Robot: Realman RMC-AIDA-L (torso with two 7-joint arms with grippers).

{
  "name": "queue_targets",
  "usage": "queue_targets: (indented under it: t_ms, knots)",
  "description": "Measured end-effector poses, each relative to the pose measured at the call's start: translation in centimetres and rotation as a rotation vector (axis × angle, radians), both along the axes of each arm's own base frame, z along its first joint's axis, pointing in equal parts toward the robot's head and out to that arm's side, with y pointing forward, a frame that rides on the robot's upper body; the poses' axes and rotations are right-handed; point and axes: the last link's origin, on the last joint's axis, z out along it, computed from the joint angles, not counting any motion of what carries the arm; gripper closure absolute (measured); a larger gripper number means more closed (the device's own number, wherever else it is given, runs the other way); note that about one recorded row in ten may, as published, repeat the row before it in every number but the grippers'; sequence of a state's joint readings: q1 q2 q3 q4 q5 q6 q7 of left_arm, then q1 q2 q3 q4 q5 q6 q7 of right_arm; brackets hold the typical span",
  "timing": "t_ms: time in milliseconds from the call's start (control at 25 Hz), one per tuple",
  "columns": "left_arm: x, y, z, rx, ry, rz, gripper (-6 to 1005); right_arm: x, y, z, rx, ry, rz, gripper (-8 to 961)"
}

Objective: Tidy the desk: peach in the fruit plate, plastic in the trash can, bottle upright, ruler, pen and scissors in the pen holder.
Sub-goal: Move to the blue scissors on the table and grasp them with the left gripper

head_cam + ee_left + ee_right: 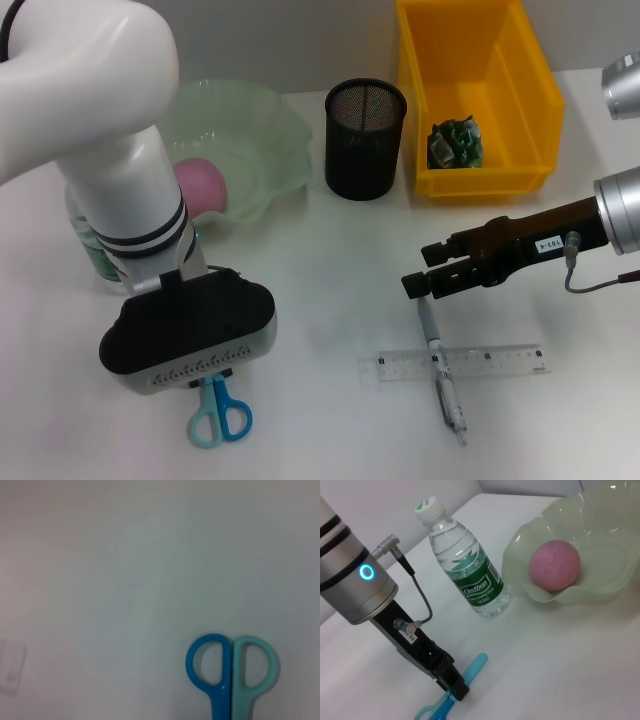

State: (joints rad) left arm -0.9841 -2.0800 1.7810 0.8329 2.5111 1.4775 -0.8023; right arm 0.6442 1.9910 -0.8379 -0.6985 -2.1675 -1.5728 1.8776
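White counter (330, 250) carries everything here. Light-blue and blue scissors (220, 415) lie at the near left, handle loops toward the robot, and the left gripper (454, 690) is down on them at the blade end; the right wrist view shows its dark jaws closed around the scissors just beyond the loops, the pale blade sticking out past them. The left wrist view shows the two loops (231, 672) against the bare surface and, at the left edge, the end of the clear ruler. Behind the left arm stands the bottle (465, 567), upright with its white cap on top, just beside the pale-green fruit plate (275, 140), and the pink peach (200, 185) sits inside that plate. The black mesh pen holder (365, 140) stands between the plate and the yellow trash can (520, 110), which holds a crumpled piece of green plastic (455, 142). The right gripper (420, 268) hovers over the top end of the pen (440, 365), its jaws parted and holding nothing. The pen lies across the clear ruler (500, 362), touching it.
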Motion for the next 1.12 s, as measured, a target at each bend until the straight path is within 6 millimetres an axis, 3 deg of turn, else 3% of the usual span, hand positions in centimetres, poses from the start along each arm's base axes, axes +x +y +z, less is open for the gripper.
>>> queue_targets:
  t_ms: [1120]
  knots:
    - [-0.01, 0.01, -0.01, 0.000, 0.001, 0.004, 679, 0.01, 0.01, -0.16, 0.000, 0.001, -0.003, 146]
